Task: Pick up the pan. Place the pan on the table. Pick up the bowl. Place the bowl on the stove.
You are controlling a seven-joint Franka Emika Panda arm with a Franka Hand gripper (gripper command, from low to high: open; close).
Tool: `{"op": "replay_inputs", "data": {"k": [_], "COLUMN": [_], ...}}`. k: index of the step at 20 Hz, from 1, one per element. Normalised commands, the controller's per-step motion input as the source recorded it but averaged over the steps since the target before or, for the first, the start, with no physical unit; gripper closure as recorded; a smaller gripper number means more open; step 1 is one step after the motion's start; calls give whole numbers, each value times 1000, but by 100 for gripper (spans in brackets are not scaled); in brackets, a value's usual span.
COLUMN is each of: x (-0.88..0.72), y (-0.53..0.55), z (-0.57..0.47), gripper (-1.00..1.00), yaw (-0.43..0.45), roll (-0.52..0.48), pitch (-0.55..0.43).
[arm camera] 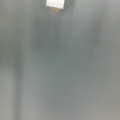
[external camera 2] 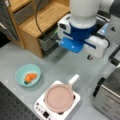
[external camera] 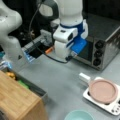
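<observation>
Dusty-pink, the pan point(external camera: 103, 91) sits on the white stove point(external camera: 113, 108) at a front view's lower right, its white handle point(external camera: 84, 77) pointing up-left; the teal bowl point(external camera: 79, 115) lies at the bottom edge. My gripper point(external camera: 70, 56) hangs above the grey table point(external camera: 62, 80), apart from both.

In a front view the bowl point(external camera 2: 28, 75) holds something orange point(external camera 2: 30, 77).

The wrist view shows mostly table. I cannot tell the jaws' state. I judge the handle the best hold, approached squarely.
</observation>
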Motion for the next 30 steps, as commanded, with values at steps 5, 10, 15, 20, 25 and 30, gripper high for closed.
{"op": "replay_inputs", "data": {"k": [5,10,15,20,25,30], "x": [386,319,255,232,217,207], "y": [120,121,117,103,63,17], "z": [-46,-29,-19,-47,-61,-54], "gripper": [-100,-100,-100,-100,-100,-100], "yaw": [-129,-145,-161,-170,-157,-136], "roll": [82,88,100,100,115,94], "pitch": [114,85,72,84,92,66]}}
